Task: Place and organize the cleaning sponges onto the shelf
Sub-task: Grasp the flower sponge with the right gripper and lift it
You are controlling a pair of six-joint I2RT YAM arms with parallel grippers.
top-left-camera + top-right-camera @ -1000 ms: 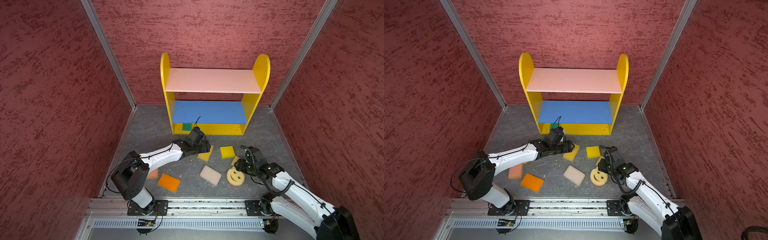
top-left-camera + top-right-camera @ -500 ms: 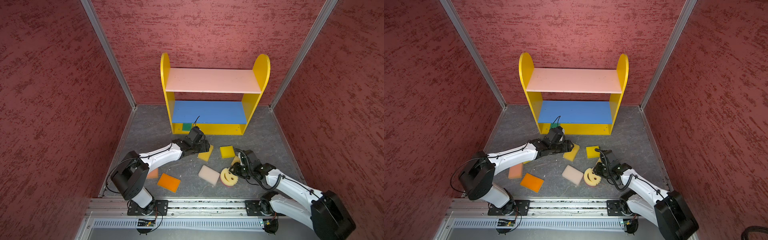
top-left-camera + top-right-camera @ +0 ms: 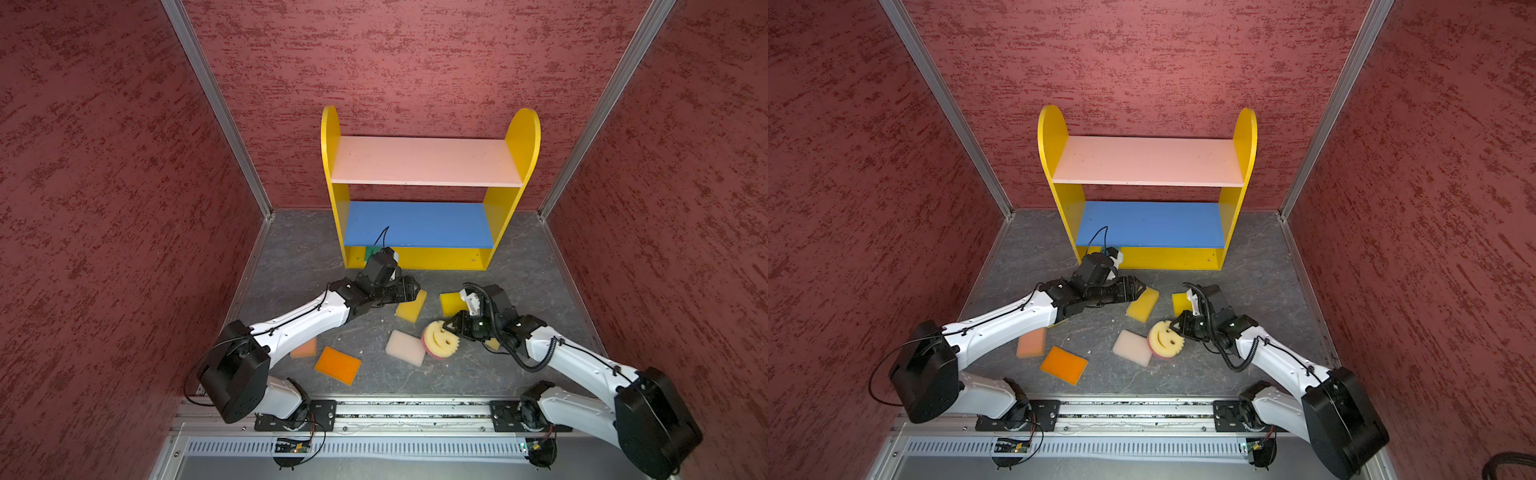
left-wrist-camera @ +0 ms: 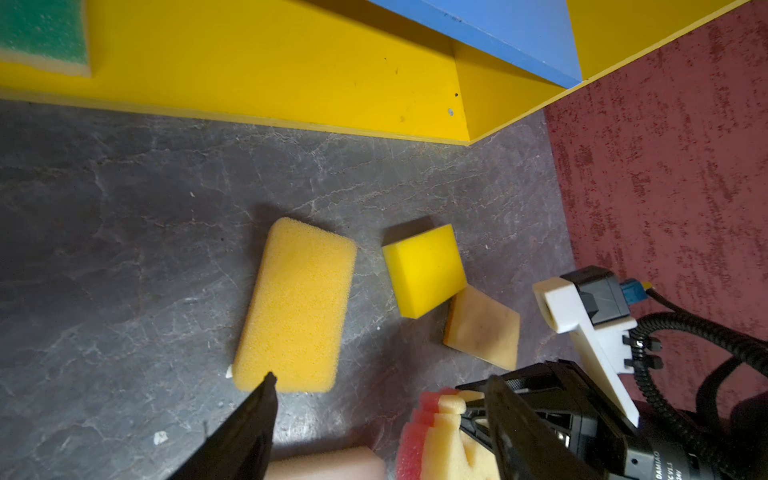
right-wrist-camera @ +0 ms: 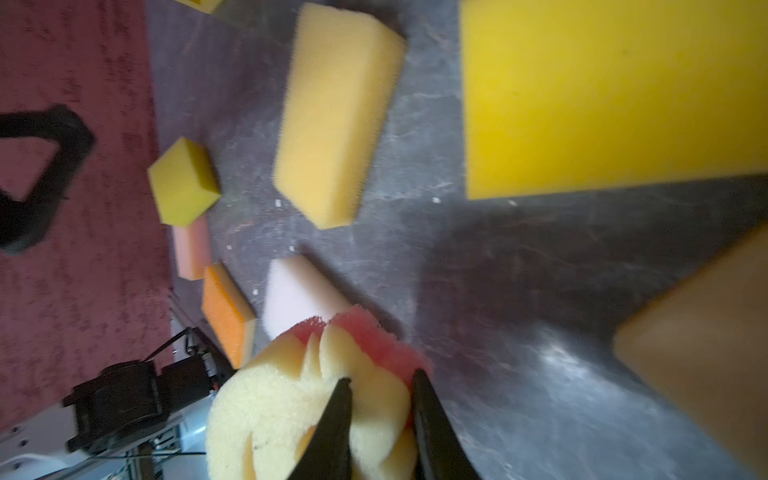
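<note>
Now the right tool (image 3: 449,328) pinches the smiley (image 3: 436,340) by its rim. The shelf (image 3: 436,258) lies beyond, leftward, nearer the left tool (image 3: 410,291), which gapes empty.

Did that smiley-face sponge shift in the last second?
Yes. The smiley sponge, in the right gripper, moved left relative to the shelf, toward the cream sponge.

White lettering "DAMIAO" on black plastic motor housing (image 4: 665,461), left wrist view; smaller line beside it unreadable.
</note>
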